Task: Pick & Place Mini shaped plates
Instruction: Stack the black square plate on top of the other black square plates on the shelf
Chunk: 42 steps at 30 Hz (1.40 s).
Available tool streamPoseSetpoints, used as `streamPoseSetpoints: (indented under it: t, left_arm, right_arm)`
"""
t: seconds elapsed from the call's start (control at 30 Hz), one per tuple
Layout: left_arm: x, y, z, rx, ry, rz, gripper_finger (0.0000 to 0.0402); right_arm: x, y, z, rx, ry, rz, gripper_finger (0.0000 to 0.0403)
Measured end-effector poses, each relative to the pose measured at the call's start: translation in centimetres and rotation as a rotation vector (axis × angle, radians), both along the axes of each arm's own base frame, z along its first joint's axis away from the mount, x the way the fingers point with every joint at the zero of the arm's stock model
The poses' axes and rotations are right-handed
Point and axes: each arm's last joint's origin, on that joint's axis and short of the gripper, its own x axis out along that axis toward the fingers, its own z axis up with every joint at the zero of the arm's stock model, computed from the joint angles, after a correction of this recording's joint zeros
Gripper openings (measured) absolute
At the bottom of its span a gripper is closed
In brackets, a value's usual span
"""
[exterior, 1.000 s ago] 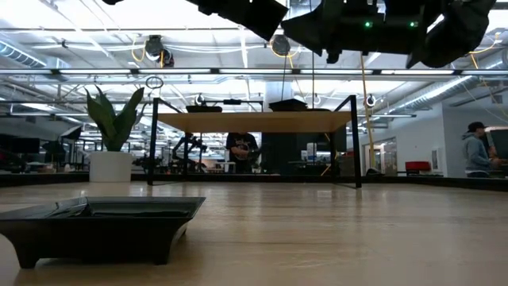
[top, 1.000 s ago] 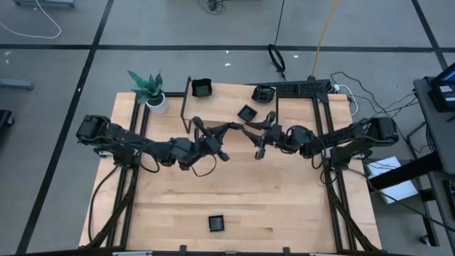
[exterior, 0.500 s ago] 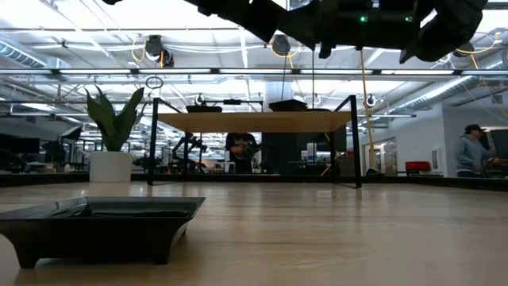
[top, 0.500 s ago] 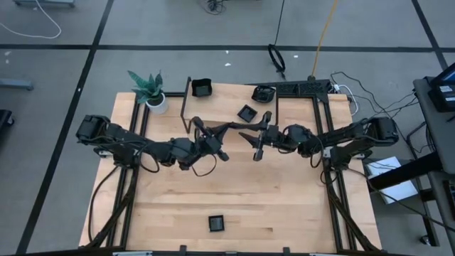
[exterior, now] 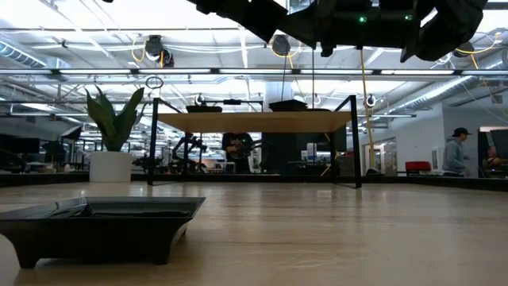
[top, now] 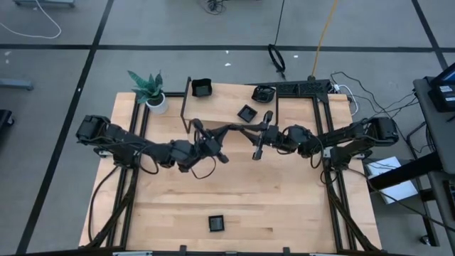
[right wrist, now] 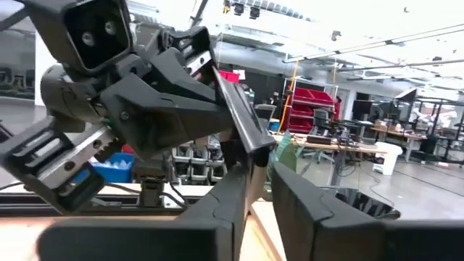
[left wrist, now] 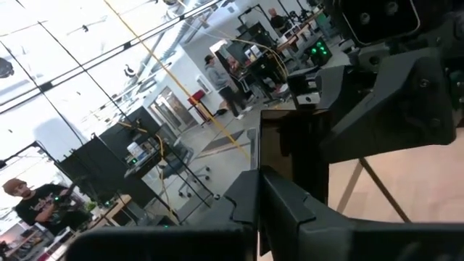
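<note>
One black mini shaped plate (top: 234,129) hangs in the air above the table's middle, between both arms. My left gripper (top: 217,134) is shut on its left end. My right gripper (top: 254,134) comes from the right with its fingers narrowed around the other end. In the right wrist view the plate (right wrist: 243,112) shows edge-on, sticking out of the left gripper. Other mini shaped plates are at rest: a rounded one (top: 201,87), another (top: 263,92) and a square one (top: 247,112) on the raised shelf at the far side, and a square one (top: 216,222) on the table near the front edge. My left gripper pinches the plate's left end (right wrist: 221,87) between its two fingers, coming level from the table's left. The plate stands on edge, lifted clear of the table. My right gripper has the plate's free end (right wrist: 262,145) between its two fingertips (right wrist: 246,174), coming roughly level from the table's right.
A potted green plant (top: 149,89) stands at the far left corner. A black frame (top: 188,107) rises at the far side, with more bars (top: 302,88) at the far right. In the low view the near square plate (exterior: 99,226) sits on bare wood.
My right gripper's fingers have drawn closer together about the plate's free end. The plate stays in the air between both grippers.
</note>
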Motion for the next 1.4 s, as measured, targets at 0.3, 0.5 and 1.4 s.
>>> streamPoseSetpoints:
  t: [0.3,0.5,1.4]
  left_arm:
    - [-0.1,-0.9,0.0,-0.049,-0.046,-0.062,0.0022]
    - [-0.1,-1.7,0.1,-0.125,-0.11,-0.172,0.0099]
    - [-3.2,-8.0,-4.1,-0.346,0.045,-0.051,0.0306]
  right_arm:
    - [0.0,0.0,0.0,-0.026,0.008,-0.007,0.0003]
    - [0.0,0.0,-0.1,-0.028,0.022,-0.007,0.0001]
    - [0.2,-10.5,14.3,0.165,0.775,-0.031,0.0]
